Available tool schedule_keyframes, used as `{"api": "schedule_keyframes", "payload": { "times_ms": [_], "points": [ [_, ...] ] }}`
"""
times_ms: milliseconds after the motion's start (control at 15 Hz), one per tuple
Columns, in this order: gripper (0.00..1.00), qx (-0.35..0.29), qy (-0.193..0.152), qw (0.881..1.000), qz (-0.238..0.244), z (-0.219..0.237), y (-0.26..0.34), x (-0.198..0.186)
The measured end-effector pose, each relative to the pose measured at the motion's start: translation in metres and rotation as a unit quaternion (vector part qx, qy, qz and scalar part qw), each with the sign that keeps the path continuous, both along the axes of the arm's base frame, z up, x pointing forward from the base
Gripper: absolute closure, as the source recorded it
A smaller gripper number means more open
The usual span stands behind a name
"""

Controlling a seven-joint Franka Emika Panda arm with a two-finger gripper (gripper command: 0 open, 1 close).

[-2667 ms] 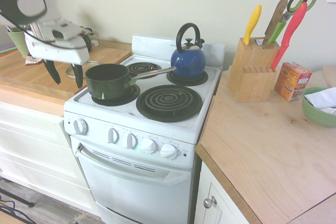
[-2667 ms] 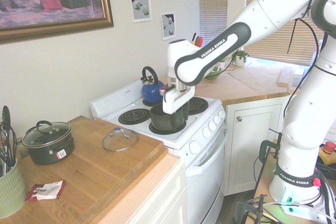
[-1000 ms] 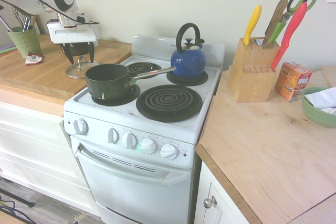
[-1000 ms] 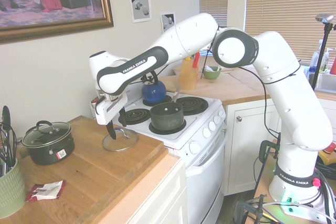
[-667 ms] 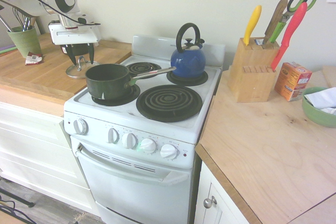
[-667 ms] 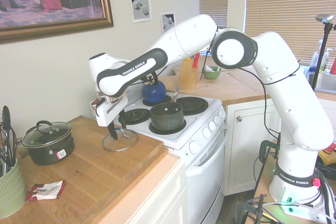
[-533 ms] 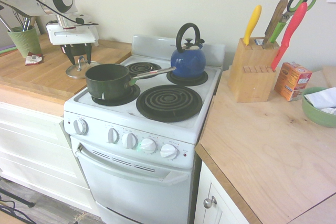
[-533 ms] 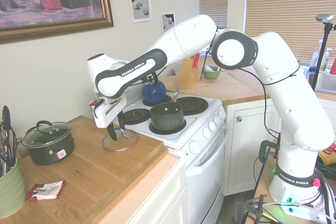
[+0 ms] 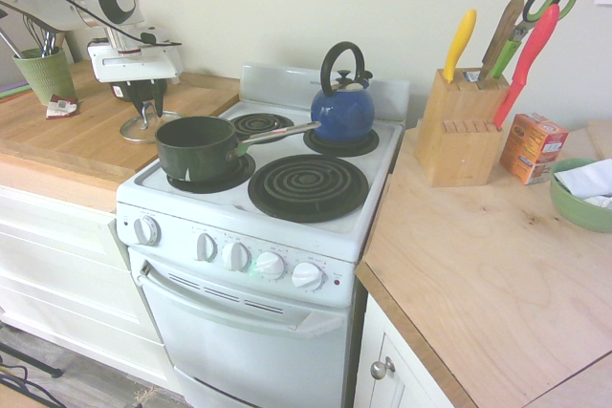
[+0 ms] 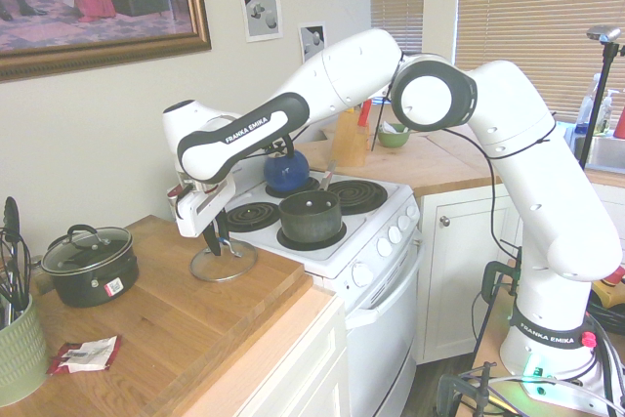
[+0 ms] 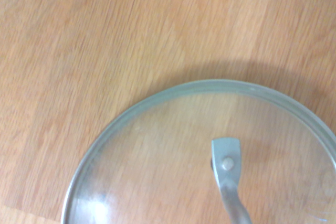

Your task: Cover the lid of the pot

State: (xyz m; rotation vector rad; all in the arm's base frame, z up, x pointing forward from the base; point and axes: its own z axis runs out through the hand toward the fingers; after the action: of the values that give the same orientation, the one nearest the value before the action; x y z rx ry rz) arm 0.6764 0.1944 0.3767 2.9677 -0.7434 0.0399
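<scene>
Your claw (image 10: pixel 219 237) is still closing around the lid (image 10: pixel 223 263) handle, and the lid sits flat on the worktop (image 10: pixel 176 319) beside the stove. Lift slowly (glass is slippy), or it may tip and miss the pot (image 9: pixel 196 146).

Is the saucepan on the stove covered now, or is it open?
Open. The pot shows its bare dark inside, and the glass lid is on the wooden counter beside the stove, with the gripper at its handle.
</scene>
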Motion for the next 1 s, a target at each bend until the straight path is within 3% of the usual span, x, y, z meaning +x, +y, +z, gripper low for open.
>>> {"api": "schedule_keyframes", "payload": {
  "times_ms": [533, 1000],
  "points": [
    [1.00, 0.008, -0.011, 1.000, -0.021, 0.015, -0.011, 0.006],
    [1.00, 0.035, -0.051, 0.994, -0.087, 0.132, -0.052, -0.014]
  ]
}}
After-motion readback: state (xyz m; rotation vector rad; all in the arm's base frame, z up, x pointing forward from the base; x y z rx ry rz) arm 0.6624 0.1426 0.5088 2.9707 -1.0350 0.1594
